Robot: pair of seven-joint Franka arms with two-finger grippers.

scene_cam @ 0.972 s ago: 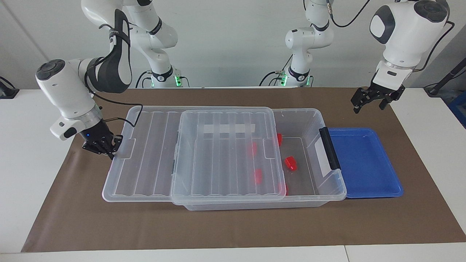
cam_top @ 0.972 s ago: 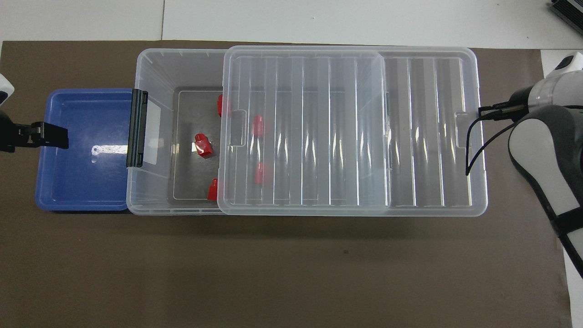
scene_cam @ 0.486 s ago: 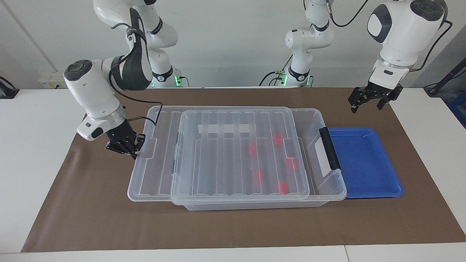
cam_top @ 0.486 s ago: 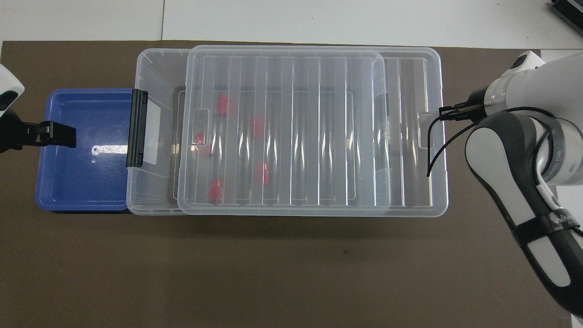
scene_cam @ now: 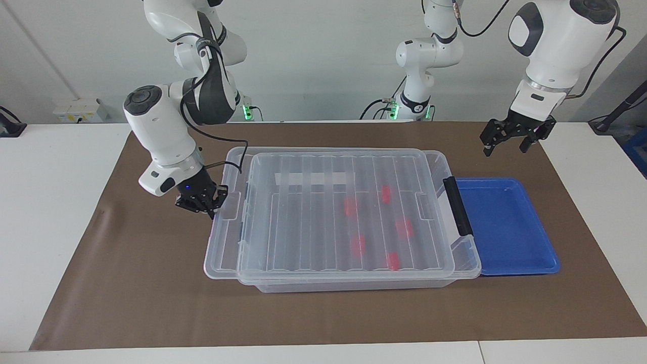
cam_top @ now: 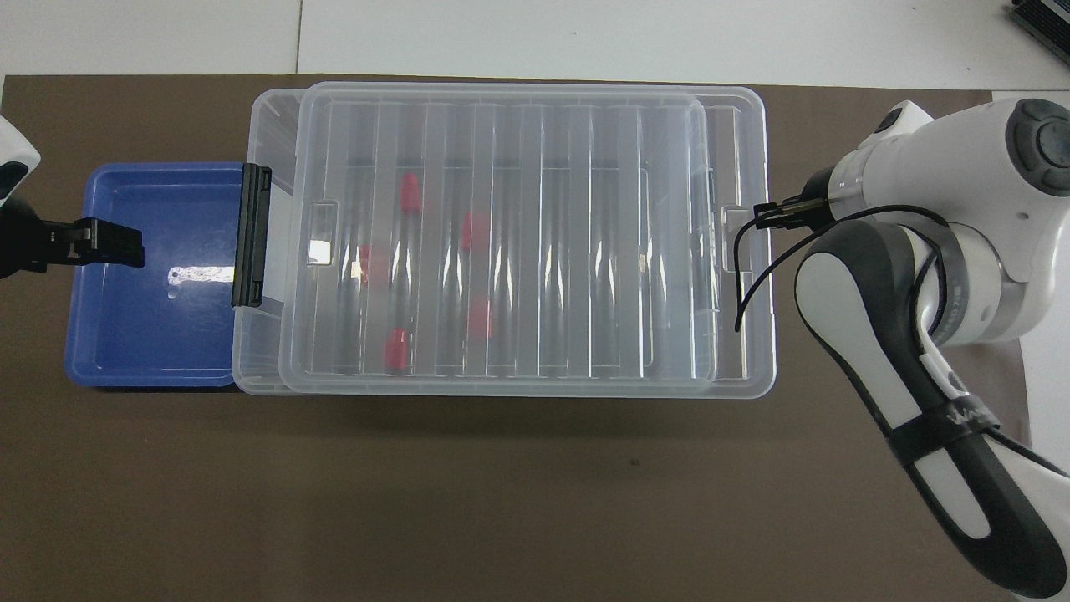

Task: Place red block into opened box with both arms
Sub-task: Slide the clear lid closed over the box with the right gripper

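A large clear box (scene_cam: pixel 457 255) is seen lying lengthwise on a brown mat (scene_cam: pixel 126 298) that covers a white table (scene_cam: pixel 45 212). A ribbed clear lid (scene_cam: pixel 303 222) rests on top of the box and covers nearly all of it; the lid overhangs the box at the right arm's end, and only a narrow strip of the box is left uncovered at the left arm's end, beside the black bar handle (scene_cam: pixel 457 206). Five red blocks are seen blurred through the lid, lying on the box floor toward the left arm's end; they form a loose ring with an empty middle. A shallow blue tray (scene_cam: pixel 510 227) is set just beside the handle end of the box. The right gripper (scene_cam: pixel 210 201) is lowered at the lid's overhanging end, its fingers clenched at the lid's rim tab. The left gripper (scene_cam: pixel 508 137) is held in the air over the tray, with its fingers released and nothing between them.
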